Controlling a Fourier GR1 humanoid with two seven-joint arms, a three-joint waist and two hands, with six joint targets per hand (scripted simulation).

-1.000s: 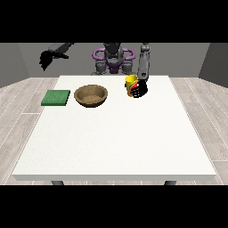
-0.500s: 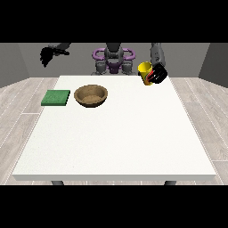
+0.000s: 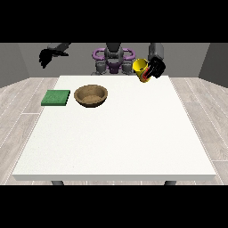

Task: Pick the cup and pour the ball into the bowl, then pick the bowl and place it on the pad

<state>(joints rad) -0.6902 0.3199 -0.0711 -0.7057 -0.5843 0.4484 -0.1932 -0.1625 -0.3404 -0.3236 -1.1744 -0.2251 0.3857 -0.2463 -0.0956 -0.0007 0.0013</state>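
A yellow cup (image 3: 141, 67) with red showing at its lower side hangs in the air above the table's far right part, tilted to the view's left. The hand at the view's right (image 3: 155, 68) is curled round it. A brown wooden bowl (image 3: 91, 95) stands on the white table (image 3: 116, 138) at the far left of middle, well to the left of the cup. Beside the bowl, further left, lies a flat green pad (image 3: 56, 97). The hand at the view's left (image 3: 46, 57) is raised high beyond the table's far left corner. No ball shows.
The robot's torso (image 3: 113, 60) with purple rings stands behind the table's far edge. Grey plank floor surrounds the table.
The hand at the view's right has lifted the cup off the table, carried it up and rightward, and now tips it toward the left. The other hand stays raised.
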